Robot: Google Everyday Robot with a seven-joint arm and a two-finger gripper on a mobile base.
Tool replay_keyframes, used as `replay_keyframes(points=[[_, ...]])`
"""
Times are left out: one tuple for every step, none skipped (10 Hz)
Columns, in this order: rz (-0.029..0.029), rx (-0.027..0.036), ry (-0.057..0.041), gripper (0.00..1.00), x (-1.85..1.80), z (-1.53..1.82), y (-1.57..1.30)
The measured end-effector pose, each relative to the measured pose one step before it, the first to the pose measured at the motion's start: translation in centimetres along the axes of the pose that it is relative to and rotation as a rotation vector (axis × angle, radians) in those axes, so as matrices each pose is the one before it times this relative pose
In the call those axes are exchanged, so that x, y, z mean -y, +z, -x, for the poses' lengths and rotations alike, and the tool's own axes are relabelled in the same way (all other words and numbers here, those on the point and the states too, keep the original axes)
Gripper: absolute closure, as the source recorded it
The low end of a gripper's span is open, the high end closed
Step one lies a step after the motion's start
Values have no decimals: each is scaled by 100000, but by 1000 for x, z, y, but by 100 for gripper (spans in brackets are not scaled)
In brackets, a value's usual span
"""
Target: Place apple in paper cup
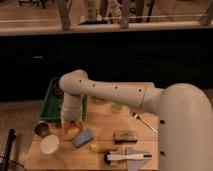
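Down low, gripper (73, 126) over apple (73, 131), grip impossible to tell, paper cup (50, 145) just beside, lower left

Pretty dim, warm light here. A wooden table (131, 150) sits on a grey floor (20, 112), with a long dark wall (125, 57) behind it. A pale ledge (105, 28) runs along the top, with metal posts (63, 14) above. The gripper (73, 128) is low over the table's left side.

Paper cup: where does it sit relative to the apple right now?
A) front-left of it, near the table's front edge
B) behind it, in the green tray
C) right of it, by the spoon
A: the paper cup stands front-left of the apple, which sits under the gripper.
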Motion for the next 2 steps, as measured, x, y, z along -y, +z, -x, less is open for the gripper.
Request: replay_keyframes(points=[[-12,430,-377,100,-38,20,70],[705,320,-510,100,57,-99,-91]])
